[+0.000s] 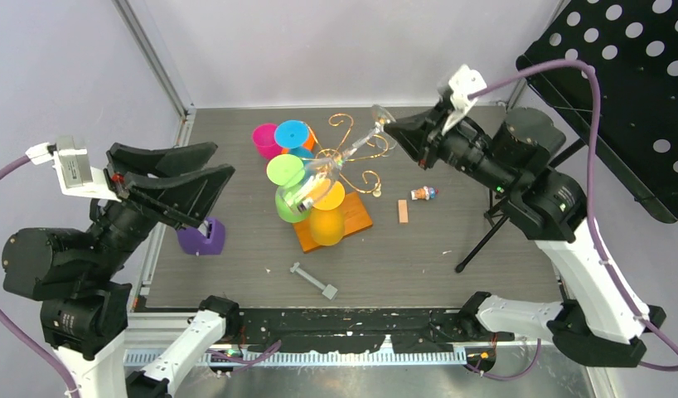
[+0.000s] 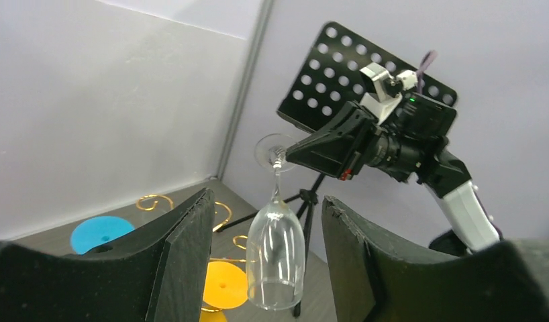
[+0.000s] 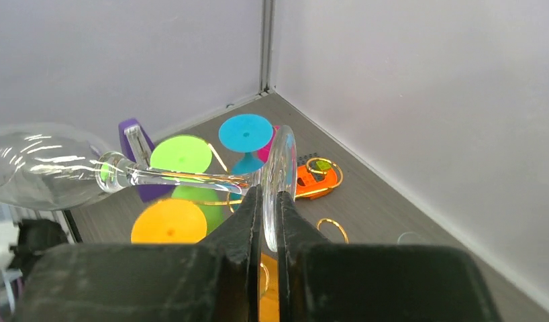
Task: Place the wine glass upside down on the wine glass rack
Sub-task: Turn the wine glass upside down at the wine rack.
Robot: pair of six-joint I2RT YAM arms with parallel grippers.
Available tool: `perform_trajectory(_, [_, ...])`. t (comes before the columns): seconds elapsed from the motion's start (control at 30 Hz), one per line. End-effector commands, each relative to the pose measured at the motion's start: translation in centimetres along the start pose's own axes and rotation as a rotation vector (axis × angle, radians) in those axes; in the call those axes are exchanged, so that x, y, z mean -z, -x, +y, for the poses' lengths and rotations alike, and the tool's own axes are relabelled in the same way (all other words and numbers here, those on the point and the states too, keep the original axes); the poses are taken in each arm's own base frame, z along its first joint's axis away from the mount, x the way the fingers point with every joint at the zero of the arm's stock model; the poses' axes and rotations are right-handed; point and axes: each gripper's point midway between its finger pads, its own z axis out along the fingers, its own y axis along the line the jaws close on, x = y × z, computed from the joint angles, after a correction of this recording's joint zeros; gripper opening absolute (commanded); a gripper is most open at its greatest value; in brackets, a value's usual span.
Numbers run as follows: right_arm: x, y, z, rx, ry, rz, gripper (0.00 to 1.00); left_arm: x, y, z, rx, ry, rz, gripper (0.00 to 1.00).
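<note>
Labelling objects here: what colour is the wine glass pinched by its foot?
Clear and colourless; the wine glass shows best in the left wrist view.

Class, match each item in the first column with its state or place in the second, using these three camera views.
Column A
1. left gripper
2. right gripper
3. wine glass
4. purple block

Column B
a. standing on the table, left of the wine glass rack
b. jaws apart, holding nothing
c. in the air above the rack, bowl lower than foot
d. shut on the glass's foot

Pairs: 1-b; 2-d; 3-c; 4-a
</note>
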Motion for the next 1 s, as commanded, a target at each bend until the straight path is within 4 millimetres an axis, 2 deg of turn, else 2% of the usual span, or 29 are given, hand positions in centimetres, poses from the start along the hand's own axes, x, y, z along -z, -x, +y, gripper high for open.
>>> perform_trajectory(0.0, [2.7,3.3,2.2,0.243,0.144,-0.183,0.05,-0.5,-1.8,-2.4,-0.015,-0.178,0.124,0.58])
perform_trajectory(0.17, [4.9,3.2,5.1,0.399,0.295,-0.323,0.05,-1.2,-4.5,-2.8,0.052,-0.278,0.226,0.55])
perform_trajectory(0.3, [5.8,3.9,7.8,0.353,0.437,-0.386,0.05,-1.8,-5.6,-2.9,-0.006,-0.322,0.212,0.55])
perform_trajectory(0.47, [6.4,3.5,10.8,0.303,0.613,-0.387,0.06,-2.5,-7.7,-3.6,-0.111,-0.402,0.257,0.56])
perform_trajectory(0.57, [7.2,3.4,12.0,0.297,0.690,-0.390,0.05,-2.5,-9.1,-4.1,-0.212,-0.466,0.273,0.58])
perform_trajectory(0.73, [7.8,2.4,12.9,0.297,0.761,-0.366,0.05,-2.2,-10.2,-5.2,-0.300,-0.579,0.264,0.64])
perform_trajectory(0.83, [8.2,2.0,13.6,0.286,0.810,-0.359,0.05,-2.4,-10.8,-4.8,-0.357,-0.589,0.254,0.67])
perform_trajectory(0.97, [8.4,1.8,14.5,0.260,0.872,-0.363,0.05,-2.7,-11.9,-4.5,-0.398,-0.606,0.266,0.65])
